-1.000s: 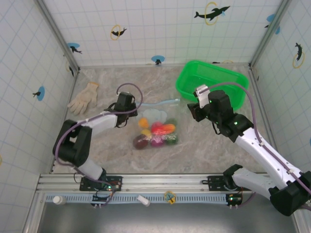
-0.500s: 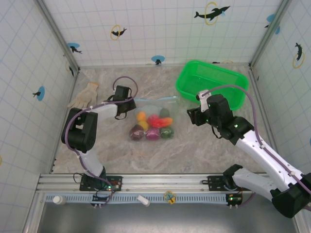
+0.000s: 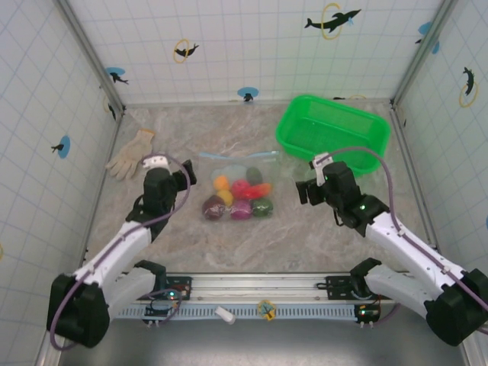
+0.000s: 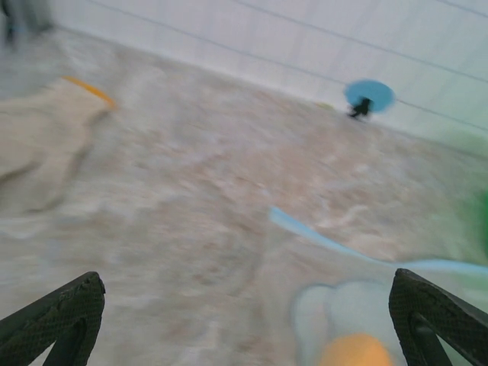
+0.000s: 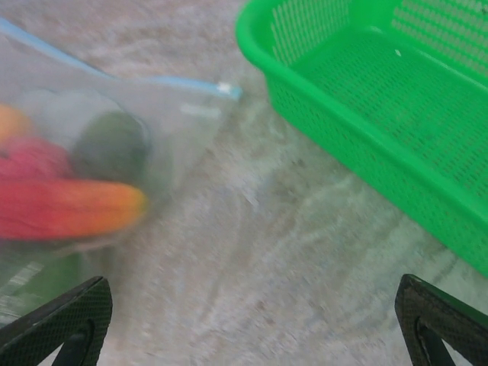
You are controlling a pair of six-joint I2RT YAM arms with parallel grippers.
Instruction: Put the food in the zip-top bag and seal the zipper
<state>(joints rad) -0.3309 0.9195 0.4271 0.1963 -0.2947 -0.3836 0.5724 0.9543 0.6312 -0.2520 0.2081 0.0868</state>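
Observation:
The zip-top bag lies flat mid-table with the food inside: orange, red, maroon, purple and green pieces. Its pale-blue zipper runs straight along the far edge. My left gripper hangs open just left of the bag, touching nothing. In the left wrist view the left gripper is spread wide, with the zipper and an orange piece ahead to the right. My right gripper is open right of the bag. In the right wrist view the right gripper is empty over bare table, with the food at left.
A green mesh basket stands at the back right, close beyond the right gripper, and fills the upper right as the basket in the right wrist view. A white glove lies at the back left. Tiled walls enclose the table.
The left gripper has opened, let go at the bag's left edge and lifted up and to the left. The right gripper has opened wider and drawn back. The bag has settled flat.

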